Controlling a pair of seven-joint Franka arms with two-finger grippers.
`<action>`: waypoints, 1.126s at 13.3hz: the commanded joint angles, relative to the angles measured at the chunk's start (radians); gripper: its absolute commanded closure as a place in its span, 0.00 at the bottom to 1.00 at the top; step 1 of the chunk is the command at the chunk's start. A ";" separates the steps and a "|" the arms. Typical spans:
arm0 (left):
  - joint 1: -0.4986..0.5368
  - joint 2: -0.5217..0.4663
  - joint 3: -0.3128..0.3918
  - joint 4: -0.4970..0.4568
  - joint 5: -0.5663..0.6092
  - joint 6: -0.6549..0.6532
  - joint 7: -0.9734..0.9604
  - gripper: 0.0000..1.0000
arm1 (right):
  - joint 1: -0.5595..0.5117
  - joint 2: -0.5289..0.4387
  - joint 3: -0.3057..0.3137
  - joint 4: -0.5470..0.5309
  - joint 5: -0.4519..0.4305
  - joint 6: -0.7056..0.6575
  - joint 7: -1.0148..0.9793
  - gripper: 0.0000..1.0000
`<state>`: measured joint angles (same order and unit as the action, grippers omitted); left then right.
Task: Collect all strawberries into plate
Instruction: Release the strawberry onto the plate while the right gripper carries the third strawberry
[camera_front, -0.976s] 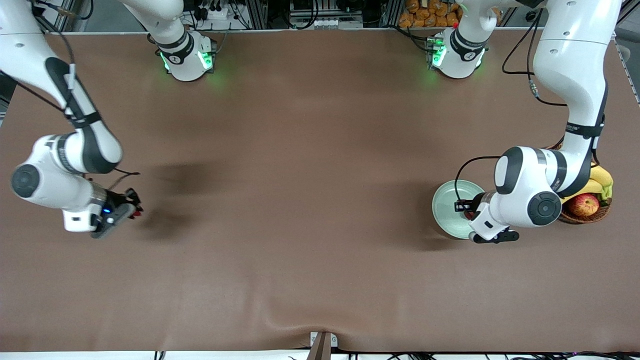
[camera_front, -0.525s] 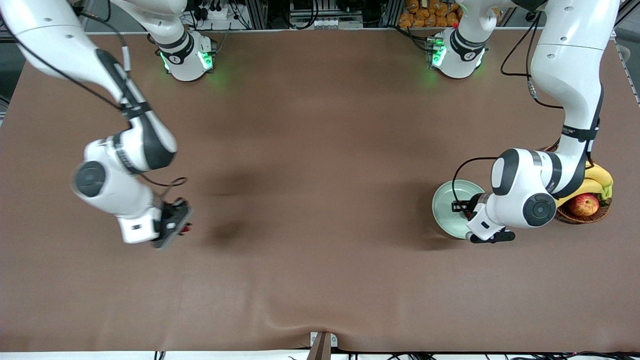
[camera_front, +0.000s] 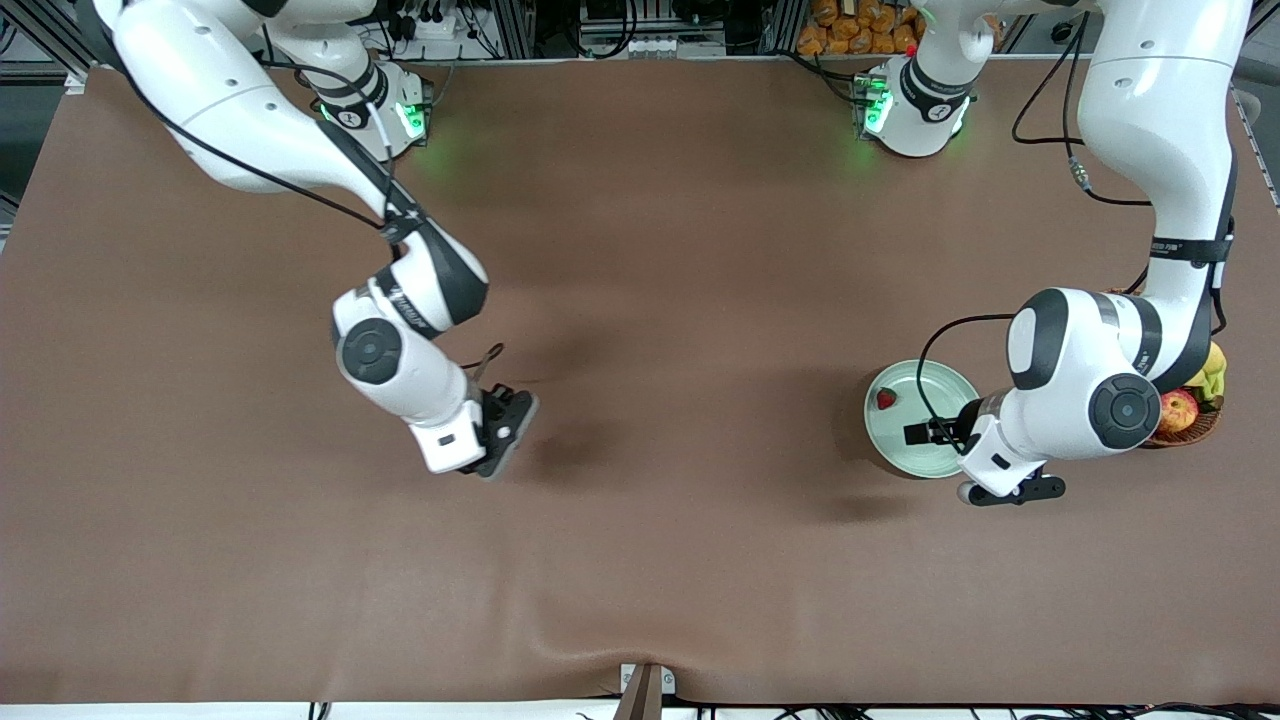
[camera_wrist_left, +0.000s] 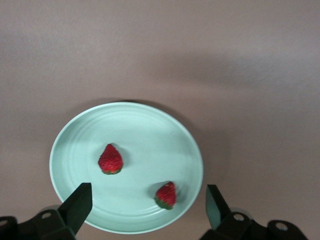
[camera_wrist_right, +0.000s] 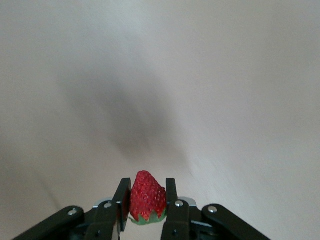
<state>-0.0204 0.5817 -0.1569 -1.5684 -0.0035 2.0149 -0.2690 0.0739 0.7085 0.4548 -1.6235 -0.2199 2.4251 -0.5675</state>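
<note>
The pale green plate (camera_front: 900, 442) (camera_wrist_left: 145, 135) lies toward the left arm's end of the table. In the left wrist view two strawberries lie in it, one (camera_wrist_left: 110, 159) near the middle and one (camera_wrist_left: 166, 194) close to the rim. The front view shows only one strawberry (camera_front: 886, 398); the left arm's hand covers the rest. My left gripper (camera_front: 930, 434) (camera_wrist_left: 147, 206) hangs open over the plate, holding nothing. My right gripper (camera_front: 508, 428) (camera_wrist_right: 146, 200) is over the middle of the table, shut on a third strawberry (camera_wrist_right: 146, 197).
A brown wicker basket (camera_front: 1190, 432) with an apple (camera_front: 1176, 408) and bananas stands beside the plate at the left arm's end, partly under the left arm. The table (camera_front: 650, 280) is covered in brown cloth.
My left gripper opened and let a strawberry drop into the plate. My right arm swung from its end of the table toward the middle, carrying its strawberry.
</note>
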 joint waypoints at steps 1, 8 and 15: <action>-0.050 0.001 0.004 0.031 -0.020 -0.021 -0.105 0.00 | 0.113 0.040 -0.011 0.057 -0.007 0.025 0.055 1.00; -0.141 0.029 0.004 0.059 -0.021 -0.010 -0.320 0.00 | 0.264 0.130 -0.042 0.195 -0.012 0.032 0.061 1.00; -0.193 0.055 0.005 0.059 -0.032 0.054 -0.395 0.00 | 0.398 0.173 -0.142 0.221 -0.013 0.103 0.069 1.00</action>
<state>-0.2074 0.6271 -0.1594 -1.5328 -0.0116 2.0646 -0.6561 0.4378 0.8400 0.3405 -1.4484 -0.2216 2.4820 -0.5062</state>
